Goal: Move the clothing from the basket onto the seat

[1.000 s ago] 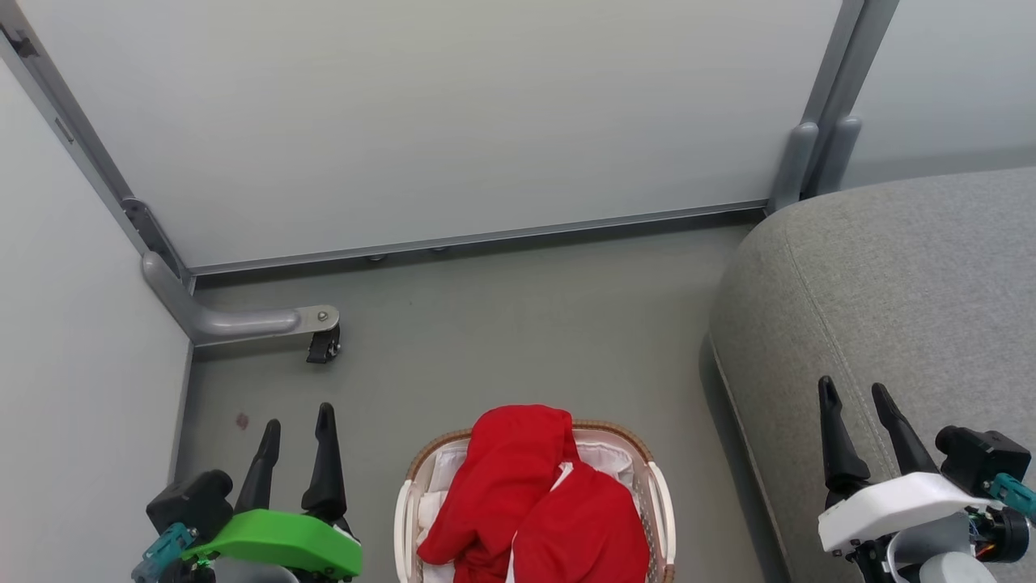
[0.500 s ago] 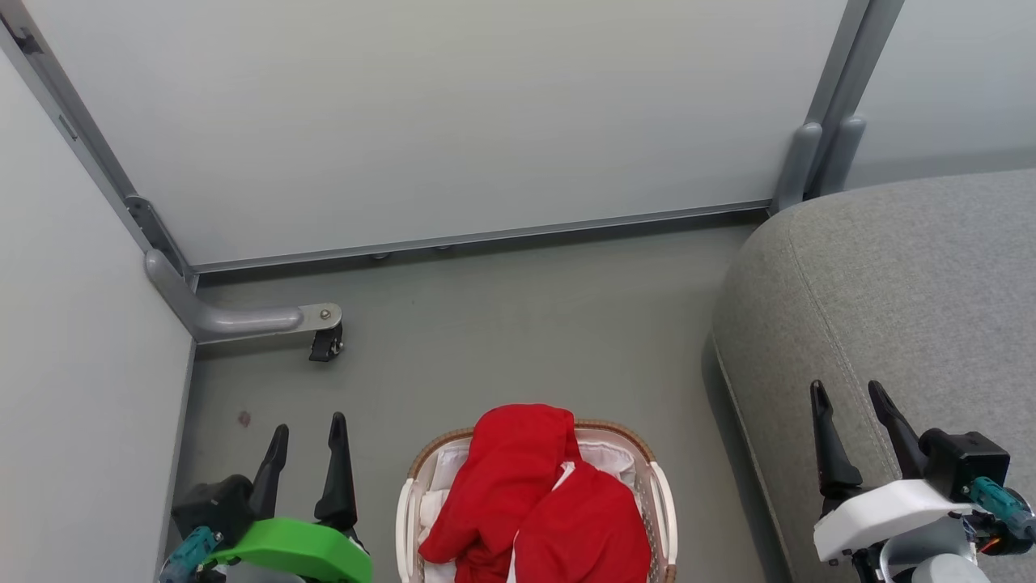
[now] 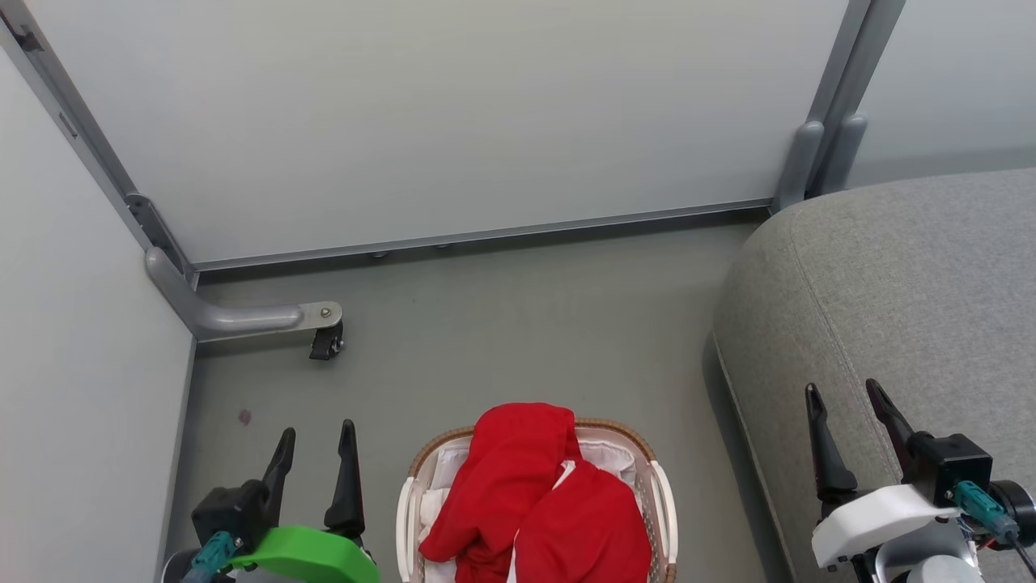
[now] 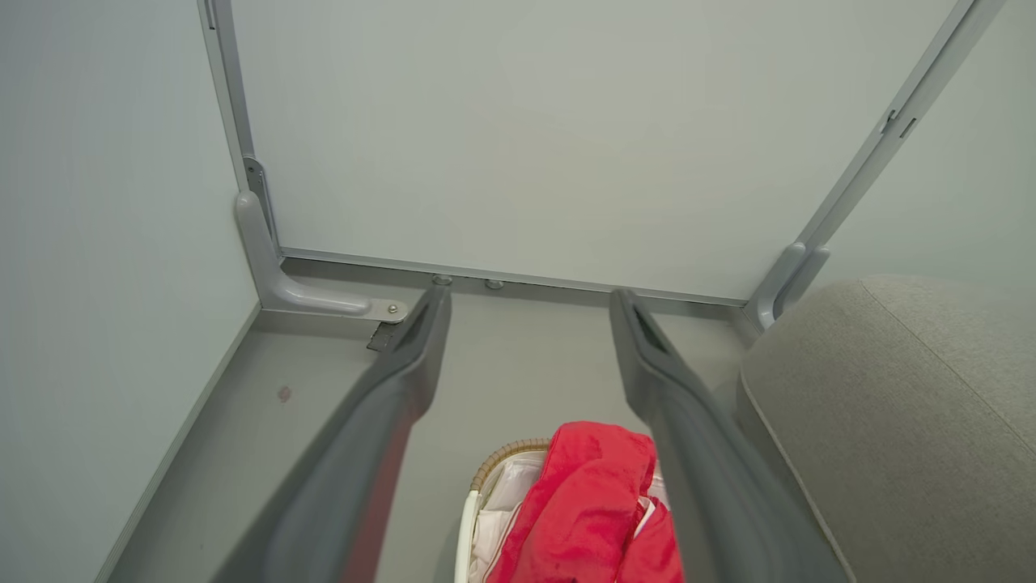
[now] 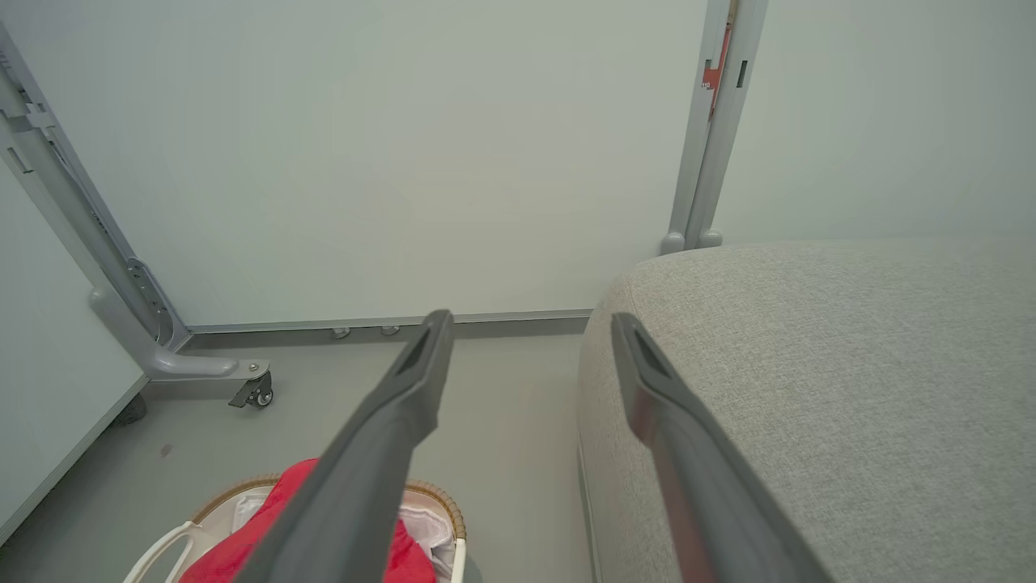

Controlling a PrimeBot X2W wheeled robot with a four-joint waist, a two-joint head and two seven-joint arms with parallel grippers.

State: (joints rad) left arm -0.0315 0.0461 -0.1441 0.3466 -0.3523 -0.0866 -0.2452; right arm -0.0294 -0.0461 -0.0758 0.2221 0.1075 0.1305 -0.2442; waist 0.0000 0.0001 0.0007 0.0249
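Clothing (image 3: 526, 486) heaped in basket (image 3: 611, 425); left gripper (image 3: 318, 429), right gripper (image 3: 841, 386) both parted, empty, touching nothing.

clothing (image 3: 534, 494): soft red cloth, matt | basket (image 3: 665, 502): white plastic, brown woven rim | liner (image 3: 449, 468): white cloth | sofa (image 3: 906, 291): coarse grey woven fabric | floor (image 3: 518, 324): smooth matt grey | partition foot, middle left (image 3: 243, 321): satin grey metal

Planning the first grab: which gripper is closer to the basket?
The left gripper, green-cased, just beside the basket; the right gripper hangs over the seat.
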